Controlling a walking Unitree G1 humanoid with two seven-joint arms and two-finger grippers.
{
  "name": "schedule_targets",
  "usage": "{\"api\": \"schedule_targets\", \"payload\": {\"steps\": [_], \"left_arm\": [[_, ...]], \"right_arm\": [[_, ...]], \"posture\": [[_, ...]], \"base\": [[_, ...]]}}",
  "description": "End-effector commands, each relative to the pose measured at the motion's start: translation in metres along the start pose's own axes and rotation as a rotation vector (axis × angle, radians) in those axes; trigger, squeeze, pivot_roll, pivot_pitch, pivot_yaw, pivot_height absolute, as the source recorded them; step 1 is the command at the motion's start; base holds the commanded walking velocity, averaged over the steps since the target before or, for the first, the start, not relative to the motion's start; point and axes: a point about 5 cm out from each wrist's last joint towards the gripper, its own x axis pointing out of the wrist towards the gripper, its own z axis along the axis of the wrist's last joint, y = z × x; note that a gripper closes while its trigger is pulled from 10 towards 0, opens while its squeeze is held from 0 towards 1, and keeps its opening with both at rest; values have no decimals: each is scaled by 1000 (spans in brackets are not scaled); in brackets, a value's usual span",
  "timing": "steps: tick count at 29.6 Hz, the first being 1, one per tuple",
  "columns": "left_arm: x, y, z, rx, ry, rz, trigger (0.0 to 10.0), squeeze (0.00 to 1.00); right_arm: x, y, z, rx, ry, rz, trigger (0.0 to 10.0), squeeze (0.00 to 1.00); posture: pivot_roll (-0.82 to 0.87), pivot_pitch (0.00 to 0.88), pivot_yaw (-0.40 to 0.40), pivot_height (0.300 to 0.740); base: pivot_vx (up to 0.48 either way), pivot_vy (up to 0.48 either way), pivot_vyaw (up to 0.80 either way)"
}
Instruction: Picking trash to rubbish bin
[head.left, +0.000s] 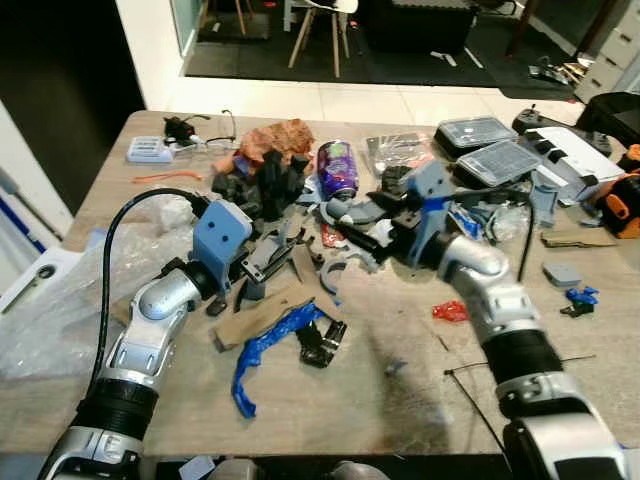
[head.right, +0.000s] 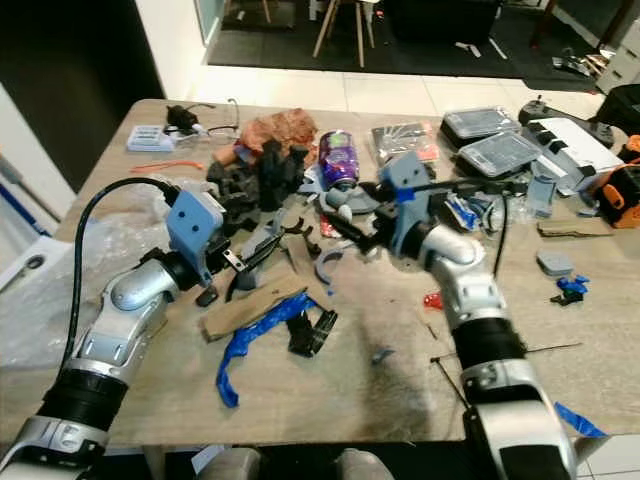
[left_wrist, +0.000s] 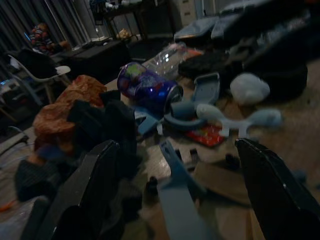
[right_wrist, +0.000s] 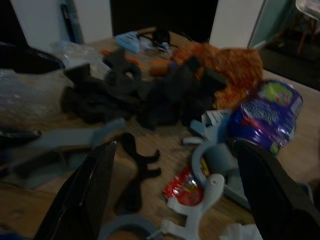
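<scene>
Our left gripper (head.left: 262, 268) hangs spread wide and empty over the clutter at the middle of the table (head.left: 400, 400), just above a grey plastic strip (left_wrist: 175, 195) and a cardboard scrap (head.left: 262, 313). Our right gripper (head.left: 352, 238), fingers also parted and holding nothing, reaches in from the other side over a small red wrapper (right_wrist: 184, 187) and pale curved plastic parts (right_wrist: 200, 200). Between and behind them lie the purple can (head.left: 337, 168) on its side, a dark heap of black pieces (head.left: 262, 185) and crumpled orange paper (head.left: 272, 140), toward the far edge. A blue torn strip (head.left: 265, 350) lies nearer the front edge. Clear plastic boxes (head.left: 485, 145) sit at the far right corner.
</scene>
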Motion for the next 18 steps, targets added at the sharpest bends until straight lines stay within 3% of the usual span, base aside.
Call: {"api": "schedule_targets", "payload": {"steps": [1, 8, 10, 14, 16, 18], "left_arm": [[0, -2, 1, 82, 35, -32, 10000, 0], [0, 11, 1, 217, 142, -20, 10000, 0], [10, 16, 5, 242, 203, 2, 10000, 0], [13, 16, 6, 248, 215, 0, 10000, 0], [24, 20, 1, 222, 286, 11, 10000, 0], [26, 20, -1, 211, 306, 8, 10000, 0]], "right_arm": [[-3, 4, 4, -12, 11, 70, 10000, 0], [-16, 22, 5, -83, 80, 277, 10000, 0], [-18, 28, 7, -102, 101, 330, 10000, 0], [-18, 29, 8, -103, 103, 335, 10000, 0], [-19, 36, 8, -95, 119, 374, 10000, 0], [-20, 38, 8, -93, 126, 389, 10000, 0]], "posture": [[12, 0, -22, 740], [11, 0, -16, 740], [6, 0, -13, 740], [6, 0, -13, 740], [-4, 0, -8, 740], [-6, 0, -7, 740]], "base": [[0, 0, 0], [0, 0, 0], [0, 0, 0], [0, 0, 0], [0, 0, 0], [0, 0, 0]]}}
